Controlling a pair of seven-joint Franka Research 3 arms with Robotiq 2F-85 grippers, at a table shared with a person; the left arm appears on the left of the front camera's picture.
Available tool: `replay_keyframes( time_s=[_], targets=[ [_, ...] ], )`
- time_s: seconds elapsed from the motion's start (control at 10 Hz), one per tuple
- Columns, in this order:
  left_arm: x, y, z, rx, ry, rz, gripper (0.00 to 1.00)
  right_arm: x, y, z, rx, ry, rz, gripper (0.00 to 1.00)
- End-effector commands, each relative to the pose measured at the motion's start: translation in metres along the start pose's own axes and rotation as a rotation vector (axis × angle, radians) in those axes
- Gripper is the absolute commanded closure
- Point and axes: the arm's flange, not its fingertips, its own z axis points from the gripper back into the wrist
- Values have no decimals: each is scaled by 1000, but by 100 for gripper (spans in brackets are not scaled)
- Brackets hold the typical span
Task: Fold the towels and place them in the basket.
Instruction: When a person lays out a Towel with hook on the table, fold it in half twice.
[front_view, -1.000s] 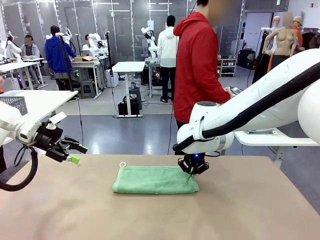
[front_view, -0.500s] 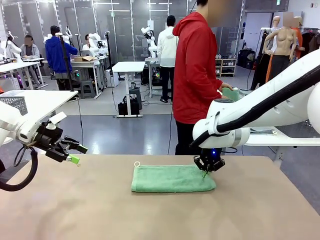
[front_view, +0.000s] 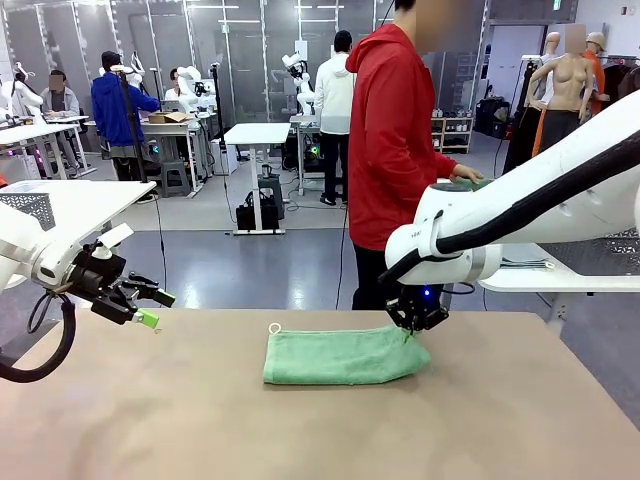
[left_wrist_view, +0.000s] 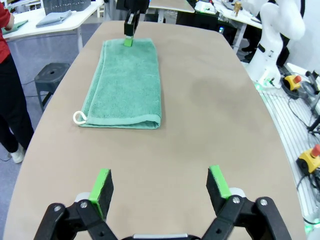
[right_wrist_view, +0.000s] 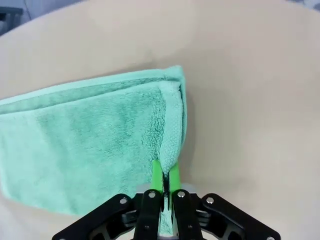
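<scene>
Towel position: mint green terry towel (front_view: 335, 357), folded into a long narrow strip, lies on the tan round-edged table top (front_view: 300, 440). In the front view it is near the far edge, a little right of centre. A white hanging loop (front_view: 274, 328) sticks out at the strip's far left corner.

Right gripper (front_view: 410, 330): jaws closed on the towel's right end. In the right wrist view both green pads (right_wrist_view: 157, 174) are pressed together with a pinched ridge of terry between them, on the short edge close to a corner. In the front view that end is raised slightly off the table and the rest of the strip rests on the surface. The stacked layers of the fold show along one long edge in the right wrist view.

Left gripper (front_view: 157, 308): jaws wide apart, nothing between them. It hangs above the table's left end, well apart from the towel. The left wrist view looks along the table, with the loop on the towel's near corner and the right gripper at its far end.

Side table: a white side table (left_wrist_view: 35, 27) beyond the far corner carries a folded grey-blue towel (left_wrist_view: 52, 19). Behind it stands a dark grey perforated mesh basket (left_wrist_view: 67, 5), cut off by the top edge. Cannot tell whether the two touch.

Person in a red hooded top (front_view: 395, 140) stands at the far side, turned sideways, one hand (front_view: 463, 172) held out in front.
</scene>
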Motion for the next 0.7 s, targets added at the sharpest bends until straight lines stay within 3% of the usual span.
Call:
replay_keyframes(
  time_s=[0.0, 0.6],
  targets=[
    [3, -1, 2, 3, 8, 0, 6, -23, 17, 31, 12, -19, 43, 100],
    [3, -1, 2, 3, 8, 0, 6, -44, 126, 59, 39, -73, 86, 100]
  ],
)
